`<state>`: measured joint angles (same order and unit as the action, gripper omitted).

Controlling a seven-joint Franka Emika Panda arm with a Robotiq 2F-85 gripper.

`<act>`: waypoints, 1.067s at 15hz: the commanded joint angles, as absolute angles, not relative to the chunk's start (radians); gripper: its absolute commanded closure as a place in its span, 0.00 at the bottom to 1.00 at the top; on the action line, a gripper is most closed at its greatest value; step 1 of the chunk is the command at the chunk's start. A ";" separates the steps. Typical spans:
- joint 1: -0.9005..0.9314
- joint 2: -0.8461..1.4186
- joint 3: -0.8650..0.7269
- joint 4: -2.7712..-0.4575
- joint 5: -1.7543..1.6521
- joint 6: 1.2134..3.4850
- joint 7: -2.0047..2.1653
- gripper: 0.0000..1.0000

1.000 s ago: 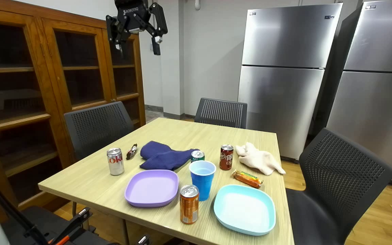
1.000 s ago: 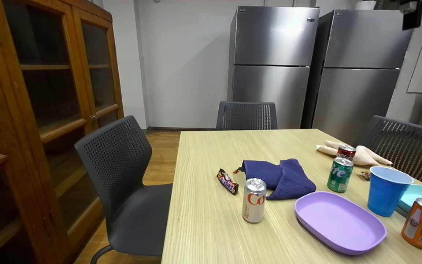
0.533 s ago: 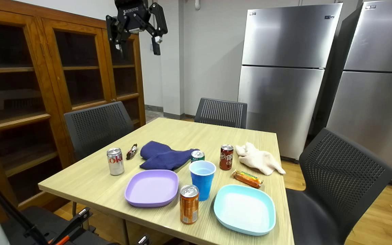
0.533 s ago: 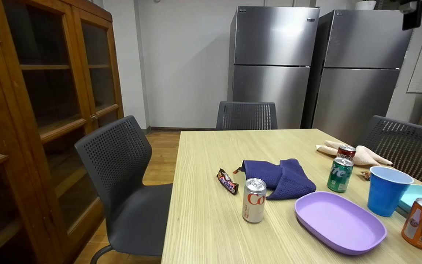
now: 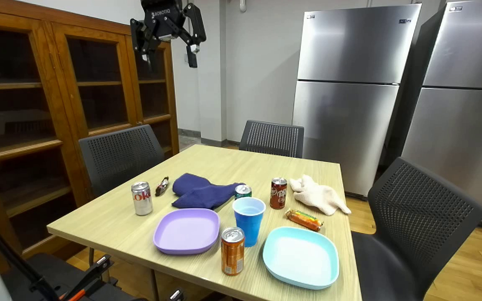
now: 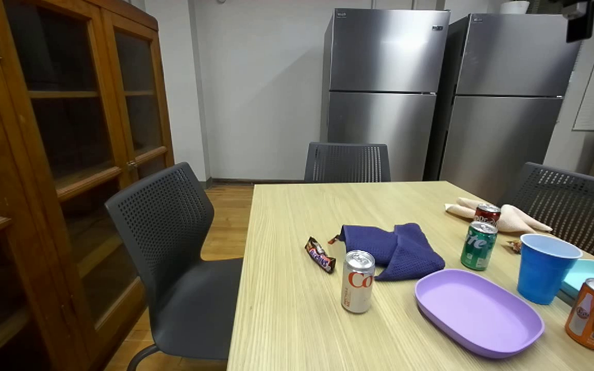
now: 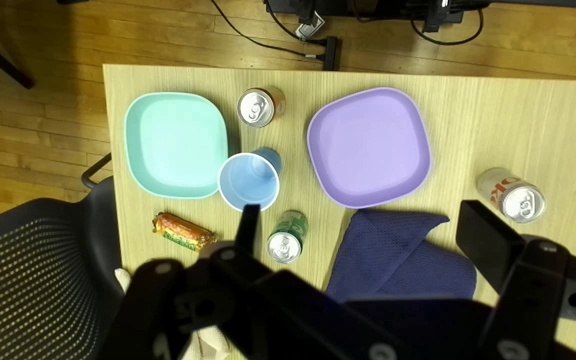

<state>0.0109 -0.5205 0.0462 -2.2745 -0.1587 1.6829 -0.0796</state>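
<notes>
I have my gripper (image 5: 170, 62) high over the table (image 5: 245, 167), jaws spread wide, gripping nothing. In the wrist view, the navy cloth (image 7: 393, 255) shows below, between the fingers (image 7: 485, 242). In an exterior view, it lies just left of the green can (image 5: 243, 191). Nearer, the purple plate (image 5: 187, 231) sits left of the orange can (image 5: 232, 251) and blue cup (image 5: 249, 218), with the turquoise plate (image 5: 301, 258) on their right.

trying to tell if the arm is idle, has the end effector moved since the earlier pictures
No, the end effector shows no visible shift in any direction: in an exterior view it hangs at the same place against the wooden cabinet.
</notes>
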 commanded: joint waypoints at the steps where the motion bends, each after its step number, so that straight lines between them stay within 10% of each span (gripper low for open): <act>1: 0.022 -0.518 0.039 -2.273 -0.163 1.684 -0.072 0.00; 16: 0.103 -0.305 0.076 -2.265 -0.102 1.857 -0.084 0.00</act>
<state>0.0849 -0.3486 0.0542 -2.2837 -0.1210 1.8336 -0.0796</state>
